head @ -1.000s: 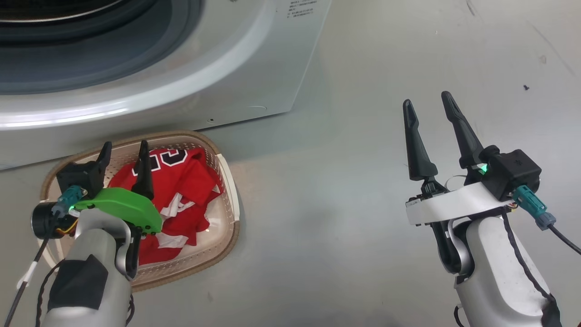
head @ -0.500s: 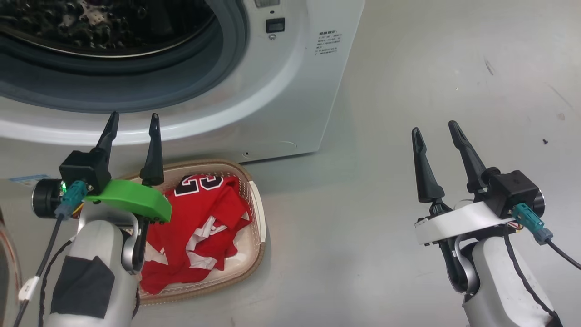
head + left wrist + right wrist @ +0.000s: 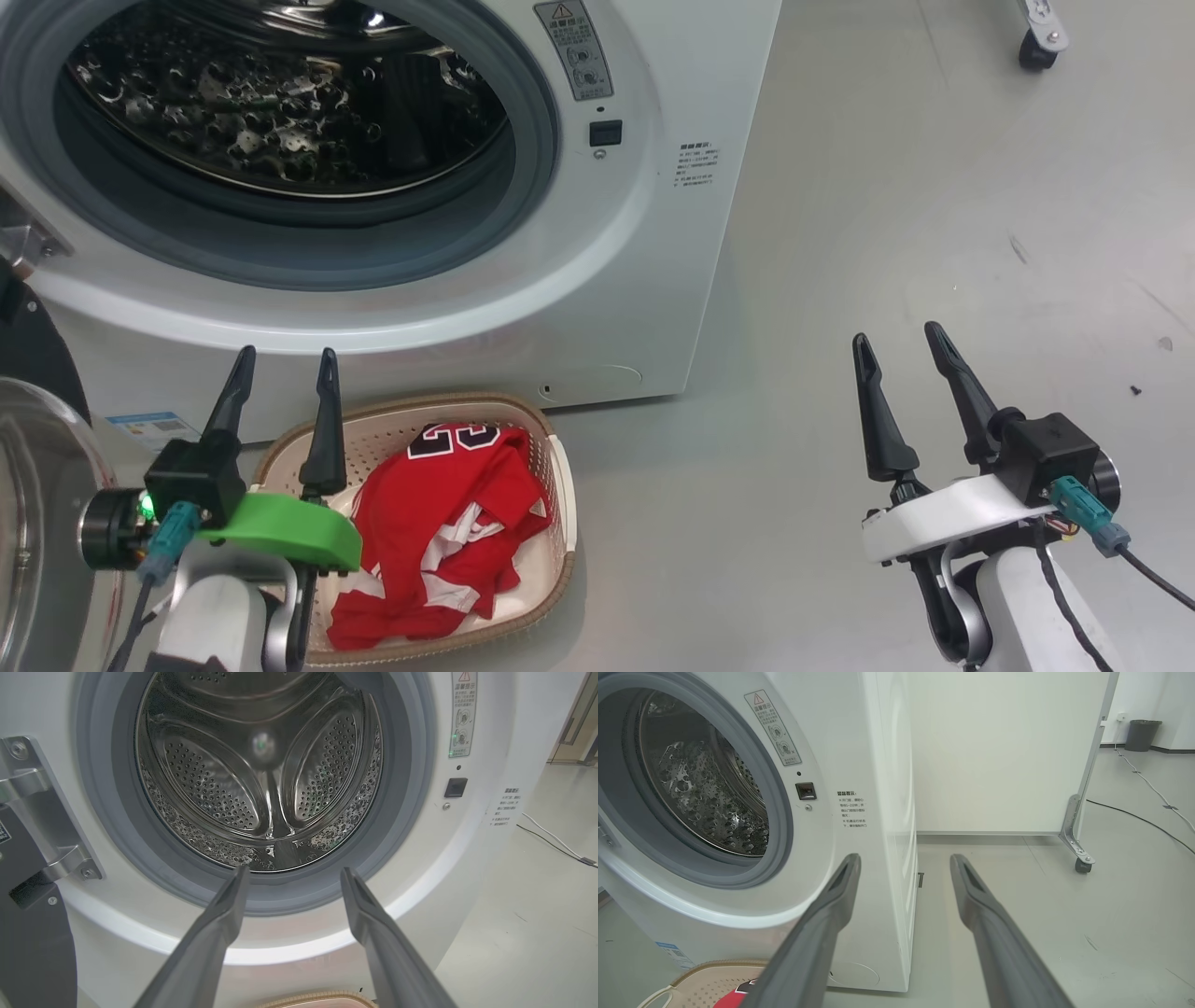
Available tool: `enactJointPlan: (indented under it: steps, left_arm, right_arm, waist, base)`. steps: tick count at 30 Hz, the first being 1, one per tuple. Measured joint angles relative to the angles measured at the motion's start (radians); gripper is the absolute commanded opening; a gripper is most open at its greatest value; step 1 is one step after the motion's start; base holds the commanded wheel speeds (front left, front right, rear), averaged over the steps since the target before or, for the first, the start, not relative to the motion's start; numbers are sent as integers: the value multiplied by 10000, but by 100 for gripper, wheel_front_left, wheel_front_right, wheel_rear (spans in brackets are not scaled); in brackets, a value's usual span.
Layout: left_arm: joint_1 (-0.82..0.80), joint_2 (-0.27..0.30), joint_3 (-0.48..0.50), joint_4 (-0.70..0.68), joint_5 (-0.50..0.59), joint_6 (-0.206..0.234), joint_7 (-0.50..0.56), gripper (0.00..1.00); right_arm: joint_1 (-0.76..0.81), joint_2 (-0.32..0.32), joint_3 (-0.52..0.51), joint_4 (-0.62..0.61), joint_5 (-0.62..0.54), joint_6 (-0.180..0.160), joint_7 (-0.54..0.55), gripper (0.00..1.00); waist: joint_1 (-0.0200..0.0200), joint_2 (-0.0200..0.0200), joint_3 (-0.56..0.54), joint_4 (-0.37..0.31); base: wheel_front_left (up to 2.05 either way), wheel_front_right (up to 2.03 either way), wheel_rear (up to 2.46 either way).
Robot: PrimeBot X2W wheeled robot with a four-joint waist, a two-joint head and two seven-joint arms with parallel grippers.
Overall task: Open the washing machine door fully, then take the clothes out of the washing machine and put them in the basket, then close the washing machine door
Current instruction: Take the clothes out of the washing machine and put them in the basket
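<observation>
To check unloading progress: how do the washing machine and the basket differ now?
The washing machine is big and white; the basket is small and cream with a brown rim. The washing machine's drum looks empty; the basket holds red clothes. The washing machine opens to the front, the basket upward. Both stand on the grey floor.

Looks like a robotics lab or test room rather than a home laundry. Plain to see from the bare, smooth grey floor [image 3: 934, 233], scuffed and speckled with small marks. Washing machine [image 3: 653, 233] set free-standing on that floor, just beside a plain white partition panel [image 3: 999, 751] carried on a metal foot with a castor [image 3: 1083, 864]. Loose cables [image 3: 1143, 821] trailing across the floor, taped down at one spot. Dark waste bin [image 3: 1143, 735] parked against a far white wall [image 3: 1176, 700].
</observation>
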Motion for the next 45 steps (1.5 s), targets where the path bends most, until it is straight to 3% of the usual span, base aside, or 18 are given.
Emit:
enactJointPlan:
  steps: [20,45]
  left_arm:
    - [2618,-2,-184,-1737,48,422,0,100]
    - [3707,2,-320,-3160,50,604,236,100]
  right_arm:
    - [1065,50,-90,-130,-84,0,0,100]
    - [1417,82,-58,-345,-84,2,0,100]
  waist:
    - [0,0,-1076,307]
    - [0,0,-1221,195]
  base:
    - [0,0,0]
    - [0,0,0]
